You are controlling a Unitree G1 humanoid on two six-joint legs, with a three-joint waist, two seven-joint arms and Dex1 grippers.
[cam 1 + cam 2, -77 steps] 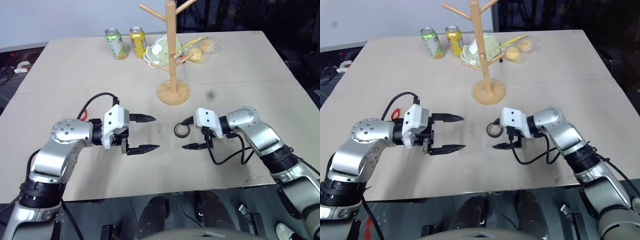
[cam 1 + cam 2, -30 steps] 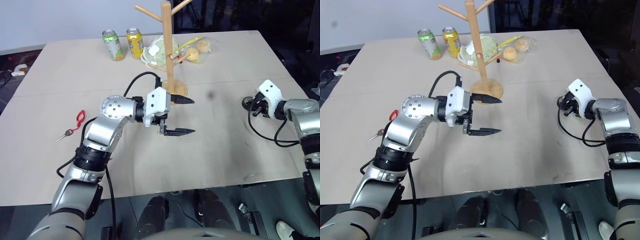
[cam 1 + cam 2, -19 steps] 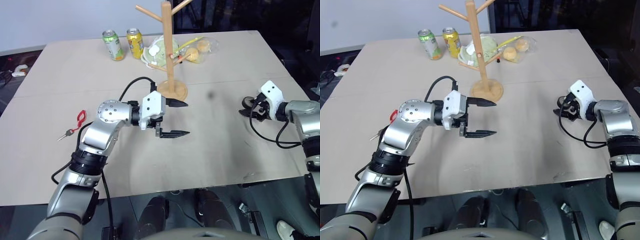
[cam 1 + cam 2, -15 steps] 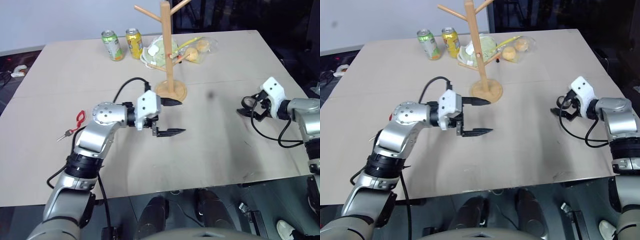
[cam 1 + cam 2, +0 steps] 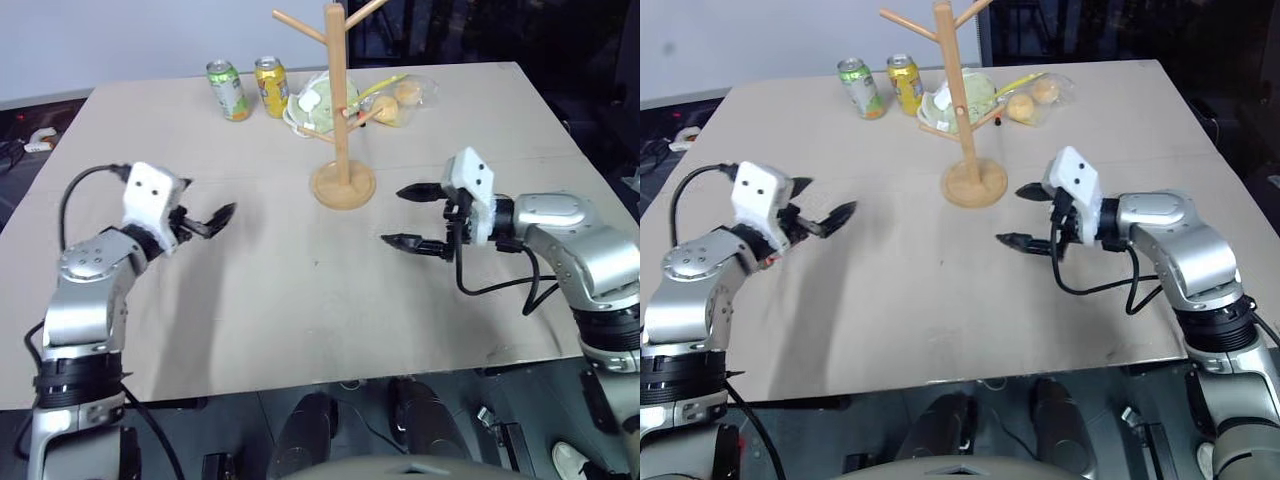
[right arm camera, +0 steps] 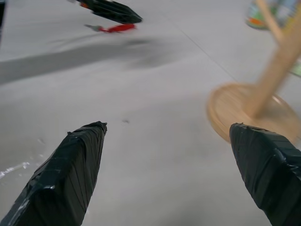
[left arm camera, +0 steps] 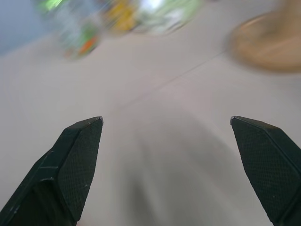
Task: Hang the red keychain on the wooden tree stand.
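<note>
Green can (image 5: 229, 88) and yellow can (image 5: 271, 85) standing side by side at the far edge of the tan counter (image 5: 300, 300) | clear bags of produce (image 5: 385, 97) lying just beside them

The wooden tree stand (image 5: 341, 110) stands upright toward the far middle of the bench, a tall pale pole rising from a round disc base, with angled peg branches spreading near the top and lower down; nothing red hangs on any peg I can see. The red keychain (image 6: 114, 28) lies flat on the bench, well apart from the stand on my left side, a small red shape, its details too blurred to make out.
</note>
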